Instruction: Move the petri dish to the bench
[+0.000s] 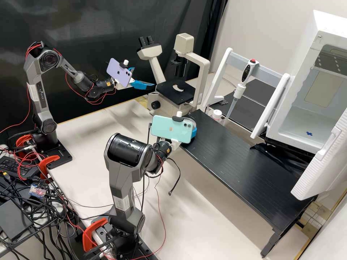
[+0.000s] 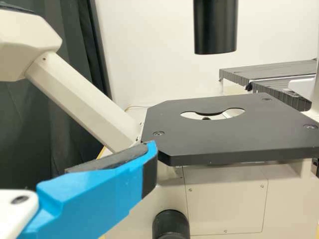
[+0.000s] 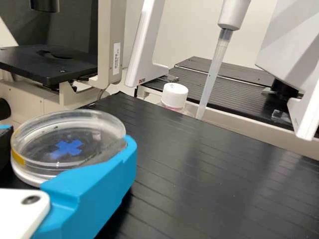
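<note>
My right end effector (image 3: 69, 138) is closed around the petri dish (image 3: 65, 124), its blue fingers on opposite sides of the round wall. The dish sits near level at the corner of the black table (image 3: 219, 174) close to the microscope (image 1: 177, 93); I cannot tell whether its underside touches the surface. My left end effector (image 1: 143, 77) is spread and grasps nothing, beside the microscope.

I judge the dish light and stiff, clear plastic or glass that could crack if I squeeze hard. The smooth wall may slip against my pads, and the upper rim looks like a loose lid, so I want my hold low on the side wall, across the full width, catching the base as well. A blue cross shows through it; whether there is liquid inside I cannot tell, so I would keep it flat regardless.

Setting it down seems the step in hand: lower gently, let the base meet the table evenly, then ease both fingers apart equally so neither drags it. The white-capped bottle (image 3: 174, 95) and pipette (image 3: 213, 74) deserve a wide berth.
</note>
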Tool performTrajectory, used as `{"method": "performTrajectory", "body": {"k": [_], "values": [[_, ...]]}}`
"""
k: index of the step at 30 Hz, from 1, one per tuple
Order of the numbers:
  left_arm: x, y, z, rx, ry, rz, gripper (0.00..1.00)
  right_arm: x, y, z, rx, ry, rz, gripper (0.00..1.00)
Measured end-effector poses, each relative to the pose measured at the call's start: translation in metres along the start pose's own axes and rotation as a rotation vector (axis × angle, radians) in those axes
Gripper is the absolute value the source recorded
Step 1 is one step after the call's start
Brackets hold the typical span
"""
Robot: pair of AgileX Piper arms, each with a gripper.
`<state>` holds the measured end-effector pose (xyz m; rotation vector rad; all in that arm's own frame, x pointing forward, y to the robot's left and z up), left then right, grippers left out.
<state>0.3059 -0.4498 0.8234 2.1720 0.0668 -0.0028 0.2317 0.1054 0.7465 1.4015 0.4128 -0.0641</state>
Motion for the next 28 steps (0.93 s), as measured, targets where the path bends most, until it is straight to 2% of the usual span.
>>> {"method": "performTrajectory", "body": {"k": [8,11,14,16,19,22,24,28], "values": [[0.0,0.0,0.0,0.0,0.0,0.0,1.0,-0.005,0.005,-0.001,-0.028,0.032,0.021,1.0],[0.0,0.0,0.0,0.0,0.0,0.0,1.0,-0.018,0.014,0.003,-0.04,0.061,0.057,1.0],[0.0,0.0,0.0,0.0,0.0,0.0,1.0,-0.037,0.029,0.009,0.008,0.072,0.164,1.0],[0.0,0.0,0.0,0.0,0.0,0.0,1.0,-0.049,0.041,0.011,0.049,0.096,0.264,1.0],[0.0,0.0,0.0,0.0,0.0,0.0,1.0,-0.065,0.053,0.014,0.063,0.122,0.381,1.0],[0.0,0.0,0.0,0.0,0.0,0.0,1.0,-0.082,0.064,0.02,0.101,0.12,0.505,1.0],[0.0,0.0,0.0,0.0,0.0,0.0,1.0,-0.088,0.067,0.024,0.131,0.115,0.548,1.0],[0.0,0.0,0.0,0.0,0.0,0.0,1.0,-0.091,0.069,0.031,0.159,0.092,0.564,1.0]]}}
